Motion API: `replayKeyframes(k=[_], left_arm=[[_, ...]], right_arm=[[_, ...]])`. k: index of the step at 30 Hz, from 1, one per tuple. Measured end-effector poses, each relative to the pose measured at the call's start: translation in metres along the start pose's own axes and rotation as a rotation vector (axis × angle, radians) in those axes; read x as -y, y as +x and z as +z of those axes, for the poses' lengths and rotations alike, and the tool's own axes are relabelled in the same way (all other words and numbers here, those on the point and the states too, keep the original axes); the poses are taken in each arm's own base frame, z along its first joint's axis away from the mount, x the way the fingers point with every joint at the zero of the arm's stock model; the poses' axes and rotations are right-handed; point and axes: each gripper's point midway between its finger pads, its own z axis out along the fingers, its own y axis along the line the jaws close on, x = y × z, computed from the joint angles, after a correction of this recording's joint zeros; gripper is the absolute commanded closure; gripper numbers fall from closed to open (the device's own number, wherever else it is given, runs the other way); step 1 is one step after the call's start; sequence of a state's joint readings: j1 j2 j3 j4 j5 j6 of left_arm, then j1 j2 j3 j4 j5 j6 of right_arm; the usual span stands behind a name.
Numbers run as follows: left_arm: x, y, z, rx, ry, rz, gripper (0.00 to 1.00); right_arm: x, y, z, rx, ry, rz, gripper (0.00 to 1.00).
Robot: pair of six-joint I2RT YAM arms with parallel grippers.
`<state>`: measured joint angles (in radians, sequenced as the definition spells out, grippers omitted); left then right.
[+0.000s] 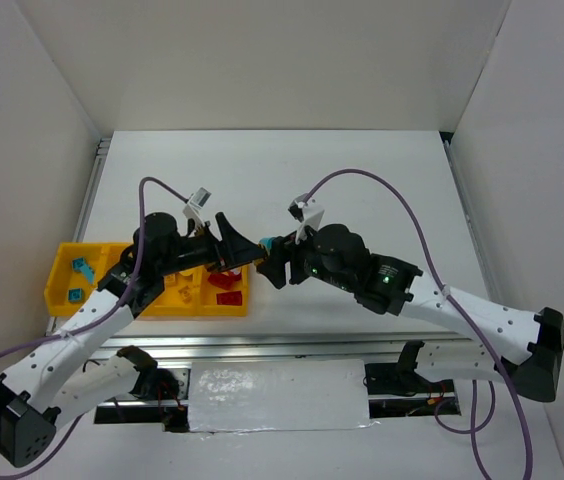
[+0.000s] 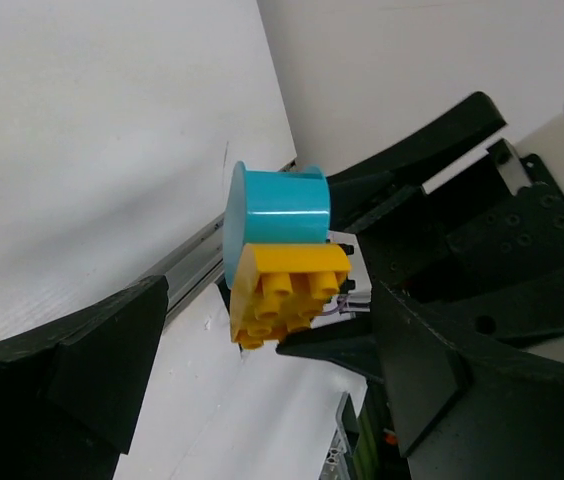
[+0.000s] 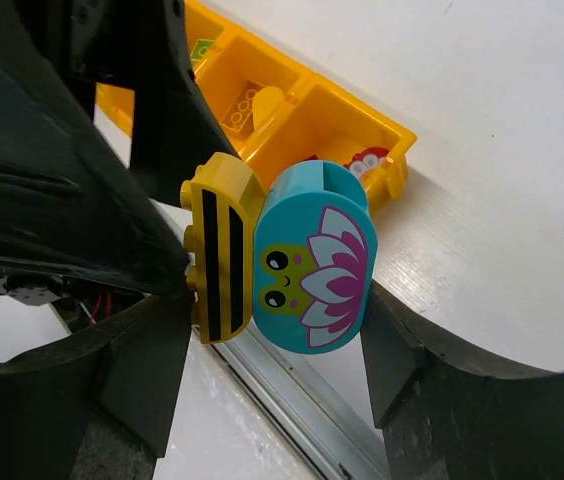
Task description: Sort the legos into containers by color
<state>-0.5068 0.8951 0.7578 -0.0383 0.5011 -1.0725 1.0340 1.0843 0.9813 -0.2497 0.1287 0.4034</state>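
Arm bases: Nearest you in the overhead view, the left arm base (image 1: 7, 425) and the right arm base (image 1: 542, 355) sat at the near edge of the table (image 1: 362, 180). A white sheet (image 1: 277, 395) lay between them.

Tray: Just beyond the left arm, your yellow tray (image 1: 54, 280) lay along the table's left side, its four compartments in a row.

Sorted pieces: You had teal bricks (image 1: 82, 268) in the leftmost compartment and red bricks (image 1: 227, 285) in the rightmost. A yellow piece (image 3: 252, 105) lay in the compartment next to the red. A green scrap (image 3: 200, 48) showed one compartment further along.

Right gripper: Your right gripper (image 3: 267, 300) was clamped on a printed teal brick (image 3: 312, 255), held in the air at about the tray's right end.

Held piece: That brick had a rounded top and a frog with a pink flower on its face. A striped yellow brick (image 3: 220, 245) was stuck against it, and its studs pointed toward the left wrist camera.

Left gripper: Your left gripper (image 1: 247, 245) faced the right one with its fingers spread wide, and the joined pair sat between them. In the left wrist view the lower finger stood clear of the bricks. You could not tell whether the upper finger touched them.

Far side: Bare tabletop ran back to the white walls (image 1: 262, 60).
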Motion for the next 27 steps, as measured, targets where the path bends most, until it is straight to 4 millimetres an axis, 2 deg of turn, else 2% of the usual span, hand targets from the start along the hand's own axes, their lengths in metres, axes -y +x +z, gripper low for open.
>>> replayKeyframes(k=[2, 5, 6, 8, 9, 10, 11, 12, 13, 15, 16, 17, 21, 24, 27], left_arm=[[-0.004, 0.002, 0.005, -0.010, -0.014, -0.006, 0.08], [-0.010, 0.004, 0.011, -0.019, -0.036, -0.011, 0.17], [-0.012, 0.005, 0.013, -0.023, -0.041, -0.009, 0.31], [-0.010, 0.006, 0.015, -0.027, -0.036, 0.006, 0.46], [-0.008, 0.004, 0.016, -0.023, -0.033, 0.012, 0.64], [-0.008, 0.003, 0.016, -0.018, -0.039, 0.024, 0.72], [-0.010, 0.004, 0.016, -0.020, -0.049, 0.030, 0.87], [-0.011, 0.003, 0.016, -0.016, -0.050, 0.042, 0.93], [-0.013, 0.003, 0.016, -0.012, -0.059, 0.044, 0.99], [-0.014, 0.003, 0.015, -0.011, -0.069, 0.058, 1.00], [-0.014, 0.002, 0.015, -0.012, -0.073, 0.061, 1.00], [-0.014, 0.001, 0.014, -0.008, -0.078, 0.070, 1.00], [-0.012, -0.006, 0.010, 0.022, -0.094, 0.128, 1.00], [-0.005, -0.010, 0.005, 0.036, -0.082, 0.189, 1.00], [0.007, -0.006, 0.000, 0.011, -0.025, 0.256, 1.00]], right_arm=[[-0.001, 0.000, 0.001, -0.003, 0.010, -0.001, 1.00], [-0.003, -0.001, 0.003, -0.008, 0.021, -0.001, 1.00], [-0.004, -0.002, 0.004, -0.009, 0.023, -0.002, 1.00], [-0.003, 0.001, 0.006, -0.024, 0.038, -0.004, 1.00], [-0.003, 0.003, 0.008, -0.032, 0.045, -0.004, 1.00], [-0.002, 0.005, 0.010, -0.039, 0.055, -0.004, 0.96], [-0.002, 0.004, 0.011, -0.040, 0.063, -0.001, 0.90], [-0.002, 0.005, 0.012, -0.043, 0.070, 0.001, 0.81], [-0.002, 0.005, 0.013, -0.044, 0.071, 0.006, 0.55], [-0.003, 0.006, 0.013, -0.048, 0.070, 0.016, 0.32], [-0.003, 0.006, 0.013, -0.048, 0.067, 0.020, 0.11], [-0.005, 0.006, 0.014, -0.044, 0.061, 0.030, 0.03], [-0.010, 0.011, 0.006, -0.047, 0.009, 0.050, 0.00], [-0.007, 0.011, -0.015, -0.030, -0.048, 0.072, 0.00], [0.000, -0.002, -0.044, 0.034, -0.118, 0.106, 0.00]])
